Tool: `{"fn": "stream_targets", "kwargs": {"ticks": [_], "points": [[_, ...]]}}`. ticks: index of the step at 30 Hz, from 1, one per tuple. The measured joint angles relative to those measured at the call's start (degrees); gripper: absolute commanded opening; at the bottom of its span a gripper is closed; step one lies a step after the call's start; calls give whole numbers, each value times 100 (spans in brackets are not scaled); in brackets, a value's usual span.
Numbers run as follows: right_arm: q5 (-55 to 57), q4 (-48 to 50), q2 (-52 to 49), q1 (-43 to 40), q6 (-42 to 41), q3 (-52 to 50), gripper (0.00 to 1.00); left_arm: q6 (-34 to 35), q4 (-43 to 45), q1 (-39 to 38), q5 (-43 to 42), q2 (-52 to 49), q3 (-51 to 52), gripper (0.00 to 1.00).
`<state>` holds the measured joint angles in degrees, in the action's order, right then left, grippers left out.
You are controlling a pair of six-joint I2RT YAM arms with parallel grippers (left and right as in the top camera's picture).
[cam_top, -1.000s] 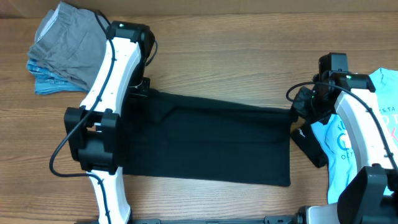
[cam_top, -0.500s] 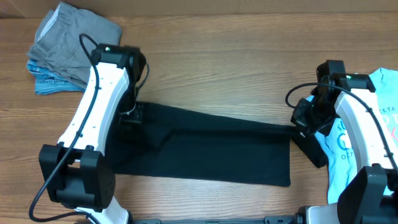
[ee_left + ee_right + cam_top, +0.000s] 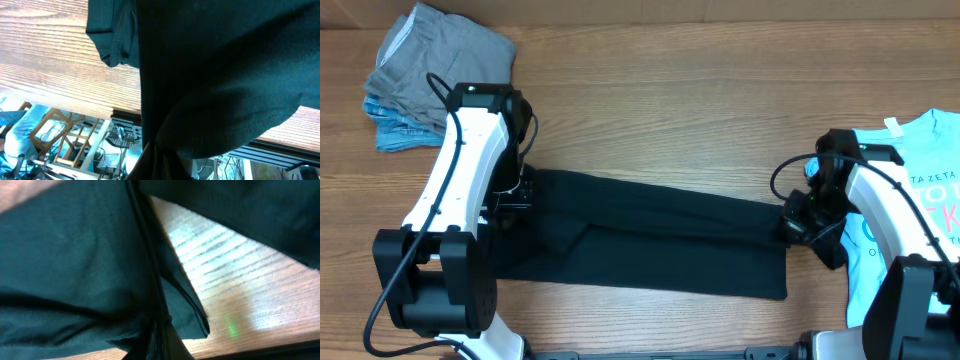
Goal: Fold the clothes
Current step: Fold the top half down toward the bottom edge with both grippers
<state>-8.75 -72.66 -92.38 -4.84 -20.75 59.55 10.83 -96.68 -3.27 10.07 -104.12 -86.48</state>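
Note:
The clothes in play are a black T-shirt (image 3: 660, 245), lying as a long band across the middle of the wooden table (image 3: 660, 110). My left gripper (image 3: 517, 195) is shut on its far left corner, and my right gripper (image 3: 790, 222) is shut on its far right corner. In the left wrist view the black cloth (image 3: 210, 65) hangs bunched from the shut left gripper (image 3: 159, 167). In the right wrist view the black fabric (image 3: 65, 265) is pinched in the shut right gripper (image 3: 161, 342), a folded edge trailing onto the wood.
A pile of grey cloth (image 3: 440, 55) over a blue piece (image 3: 390, 132) lies at the far left corner. A light-blue printed tee (image 3: 920, 190) lies at the right edge under the right arm. The table's front edge runs just below the black shirt.
Both grippers have pulled the shirt's far edge toward the near side, narrowing the black band. The left arm swung toward the near side and left; the right arm drew slightly inward and down.

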Motion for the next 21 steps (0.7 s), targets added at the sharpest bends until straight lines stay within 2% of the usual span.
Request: {"fn": "stream_targets", "kwargs": {"ticks": [5,7,8,21], "points": [[68,-66,0,0,-7,-59,16,0,2,0,-2,9,103,4],[109,-105,0,0,-28,-66,35,-2,2,0,-7,9,162,4],[131,-129,0,0,-28,-72,37,-2,2,0,-7,9,197,4],[168,444,0,0,-17,-144,43,2,2,0,-26,9,267,3]]}}
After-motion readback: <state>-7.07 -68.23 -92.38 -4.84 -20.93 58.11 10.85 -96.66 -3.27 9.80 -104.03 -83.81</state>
